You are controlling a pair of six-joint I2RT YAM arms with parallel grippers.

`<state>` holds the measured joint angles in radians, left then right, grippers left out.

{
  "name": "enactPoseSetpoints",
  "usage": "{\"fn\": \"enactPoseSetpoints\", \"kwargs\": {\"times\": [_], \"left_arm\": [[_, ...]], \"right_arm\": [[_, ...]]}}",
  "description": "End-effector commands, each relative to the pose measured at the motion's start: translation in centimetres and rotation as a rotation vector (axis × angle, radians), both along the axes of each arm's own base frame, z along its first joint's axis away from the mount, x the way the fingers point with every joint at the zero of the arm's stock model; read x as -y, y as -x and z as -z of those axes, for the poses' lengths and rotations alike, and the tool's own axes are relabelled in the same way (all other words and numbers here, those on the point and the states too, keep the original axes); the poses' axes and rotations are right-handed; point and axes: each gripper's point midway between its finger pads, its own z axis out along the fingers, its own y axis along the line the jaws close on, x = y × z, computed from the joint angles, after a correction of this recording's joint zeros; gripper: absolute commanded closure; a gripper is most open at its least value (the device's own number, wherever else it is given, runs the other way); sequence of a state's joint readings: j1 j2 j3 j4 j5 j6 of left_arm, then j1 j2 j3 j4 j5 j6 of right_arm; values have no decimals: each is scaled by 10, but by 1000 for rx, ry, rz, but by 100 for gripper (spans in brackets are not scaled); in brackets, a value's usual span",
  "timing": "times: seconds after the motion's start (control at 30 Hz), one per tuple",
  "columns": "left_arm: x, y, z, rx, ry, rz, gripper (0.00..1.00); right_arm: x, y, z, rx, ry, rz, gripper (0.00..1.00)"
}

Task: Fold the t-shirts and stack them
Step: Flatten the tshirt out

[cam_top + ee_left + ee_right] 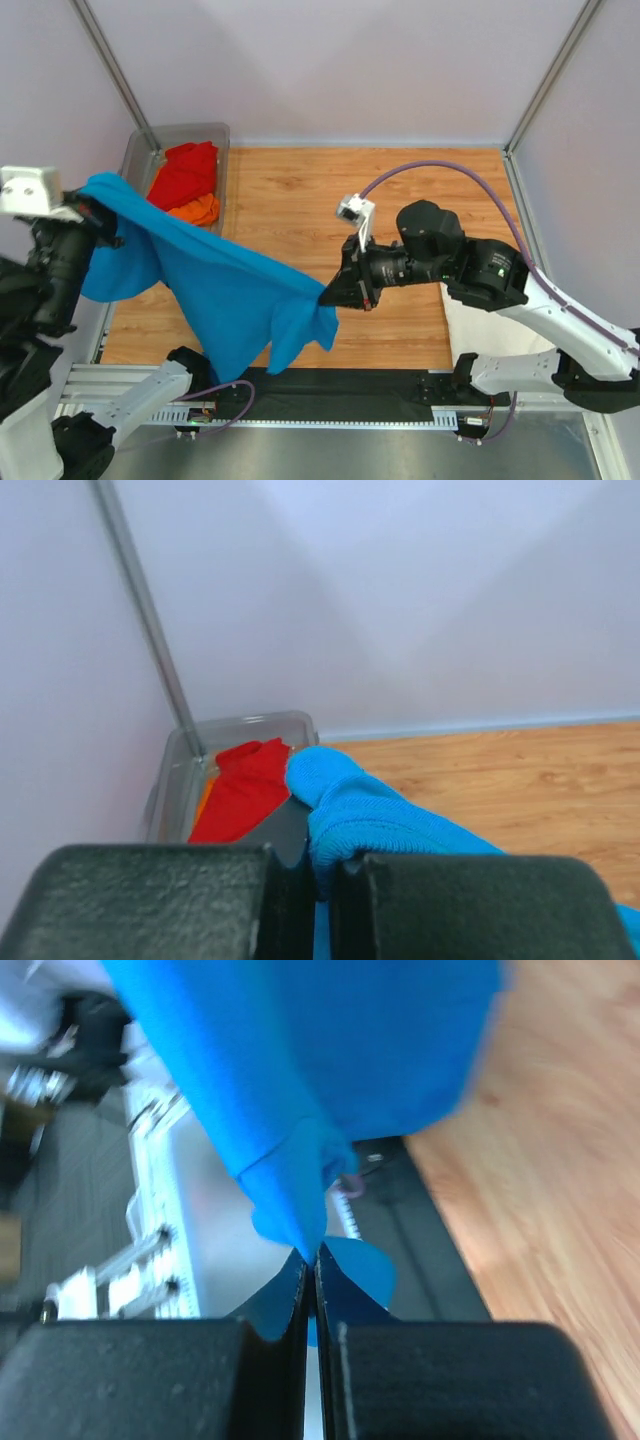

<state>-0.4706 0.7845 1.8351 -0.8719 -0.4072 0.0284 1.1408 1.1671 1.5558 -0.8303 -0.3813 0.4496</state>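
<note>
A bright blue t-shirt (215,285) hangs stretched in the air between my two grippers, above the table's left half. My left gripper (100,215) is shut on its upper left edge, high at the far left; the pinched cloth (370,815) bulges over the jaws in the left wrist view. My right gripper (335,293) is shut on the shirt's right edge near mid-table; the cloth (300,1090) hangs in front of the jaws in the right wrist view. A red t-shirt (185,172) and an orange t-shirt (197,210) lie in the tub. A white t-shirt (490,335) lies under my right arm.
The grey see-through tub (140,155) stands at the table's far left corner and also shows in the left wrist view (175,780). Pale walls with metal posts close in the wooden table (300,190). A black strip (340,385) and aluminium rail run along the near edge.
</note>
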Motion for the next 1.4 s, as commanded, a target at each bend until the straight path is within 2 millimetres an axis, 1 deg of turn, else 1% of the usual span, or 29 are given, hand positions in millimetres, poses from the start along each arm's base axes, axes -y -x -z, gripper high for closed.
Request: {"fn": "enactPoseSetpoints", "kwargs": {"times": [0.0,0.07,0.1,0.2,0.27,0.3,0.37,0.43,0.5,0.57,0.6,0.63,0.67,0.7,0.73,0.77,0.8,0.87,0.97,1.0,1.03,1.1,1.13,1.17,1.2,1.23,1.27,1.33,1.37], "left_arm": [[55,-88,-11,29,-85,57,100],[85,-118,-3,10,-55,136,100],[102,-144,13,-36,-55,157,100],[130,-179,18,-64,-18,207,100],[141,-188,15,-71,-31,235,100],[144,-193,4,-54,-30,239,100],[144,-190,-4,-50,-40,250,100],[135,-178,-22,-4,-83,238,100],[116,-153,-35,35,-104,206,100],[97,-133,-39,45,-123,163,100],[80,-106,-49,86,-113,142,100],[67,-93,-51,101,-125,109,100],[50,-63,-60,144,-117,93,100],[41,-51,-60,157,-123,80,100],[30,-36,-63,175,-131,57,100],[14,-9,-67,208,-122,42,100],[6,4,-69,223,-120,32,100],[-15,34,-73,256,-110,-1,100],[-30,60,-83,312,-79,-14,100],[-29,62,-85,324,-77,-6,100],[-25,62,-90,341,-75,11,100],[-12,46,-89,327,-90,35,100],[3,25,-87,303,-109,64,100],[10,18,-88,299,-114,82,100],[22,0,-80,268,-121,103,100],[35,-14,-74,253,-135,133,100],[54,-48,-59,212,-155,146,100],[79,-86,-40,170,-173,182,100],[102,-127,-15,113,-193,205,100]], "right_arm": [[44,-50,46,-81,135,297,100],[65,-72,70,-106,195,425,100],[82,-86,75,-124,209,509,100],[114,-105,84,-131,278,643,100],[129,-116,84,-91,316,711,100],[135,-121,76,-76,315,737,100],[135,-124,67,-46,310,722,100],[128,-119,53,-38,277,670,100],[120,-111,41,-25,235,597,100],[109,-90,23,-27,155,471,100],[104,-83,13,-20,111,427,100],[97,-66,4,-42,61,327,100],[96,-53,-6,-52,11,280,100],[88,-36,-20,-65,-58,174,100],[86,-27,-24,-87,-85,134,100],[83,-16,-35,-95,-130,86,100],[81,-6,-41,-112,-154,40,100],[77,5,-56,-108,-200,-6,100],[71,22,-74,-119,-224,-55,100],[67,26,-74,-127,-211,-72,100],[64,19,-73,-122,-203,-31,100],[63,8,-63,-126,-165,36,100],[62,-9,-53,-114,-135,131,100],[62,-17,-45,-114,-117,175,100],[62,-36,-26,-112,-63,277,100],[63,-46,-15,-111,-28,333,100],[67,-55,-1,-117,20,391,100],[80,-86,32,-82,128,570,100],[90,-94,51,-87,195,638,100]]}}
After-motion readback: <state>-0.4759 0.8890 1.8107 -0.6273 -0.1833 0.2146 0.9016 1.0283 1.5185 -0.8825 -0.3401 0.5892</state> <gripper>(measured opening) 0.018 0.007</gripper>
